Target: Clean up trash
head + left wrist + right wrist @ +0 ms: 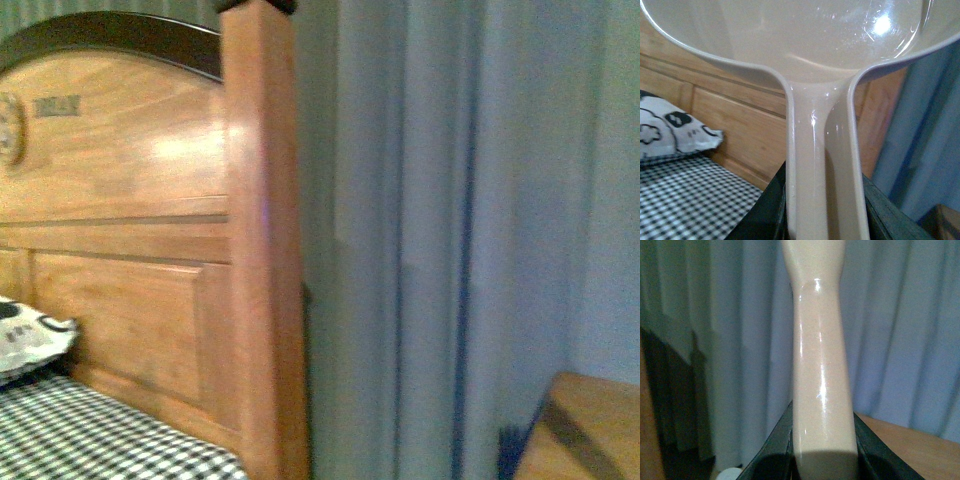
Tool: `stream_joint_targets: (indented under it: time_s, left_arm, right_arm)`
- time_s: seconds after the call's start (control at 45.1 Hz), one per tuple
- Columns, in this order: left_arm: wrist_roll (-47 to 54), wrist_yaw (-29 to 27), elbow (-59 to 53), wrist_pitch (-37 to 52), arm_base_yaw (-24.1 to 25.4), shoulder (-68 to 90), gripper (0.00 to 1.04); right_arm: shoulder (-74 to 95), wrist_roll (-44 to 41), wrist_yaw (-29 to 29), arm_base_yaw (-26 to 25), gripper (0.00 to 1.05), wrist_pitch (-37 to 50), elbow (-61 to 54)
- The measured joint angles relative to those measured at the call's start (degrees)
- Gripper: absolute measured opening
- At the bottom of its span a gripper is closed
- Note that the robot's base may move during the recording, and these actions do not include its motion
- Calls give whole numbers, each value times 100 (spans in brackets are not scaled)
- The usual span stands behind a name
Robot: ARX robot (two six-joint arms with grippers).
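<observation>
Facing the wooden headboard (pixel 130 200) and blue curtain (pixel 450 200), no camera shows the trash, so its place is unknown. The left gripper (pixel 825 220) clamps the dustpan (pixel 790 40) by its handle; the right gripper (pixel 825 460) grips a pale handle (pixel 820 365). Swinging blind, the dustpan could knock the headboard.

trash (pixel 731 473): not in view, so its look is unknown
place: unknown, as no camera shows it

Dustpan (pixel 790 40) scoop cut by frame, beige handle (pixel 820 365) end cut off, pillow (pixel 30 335) cropped; front view blurred
</observation>
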Motion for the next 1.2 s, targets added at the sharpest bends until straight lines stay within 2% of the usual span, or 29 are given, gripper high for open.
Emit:
stream_joint_targets:
  time_s: [0.821,1.021,1.132,1.199]
  left_arm:
    - [-20,-122,-2,0,31,-24,26]
    - [44,17,7,-55,0,-35,26]
    - [1174,-223,1182,-3141,-98,348,26]
    - [2011,-116,1666,-4271,-166,988,26]
  right_arm:
    - [33,-39,-92,15,20,0,-2]
    - [39,-39,15,7,20,-2,-4]
    - [-9,-39,17,2,20,4,2]
    - [-9,-42,-13,4,20,4,2]
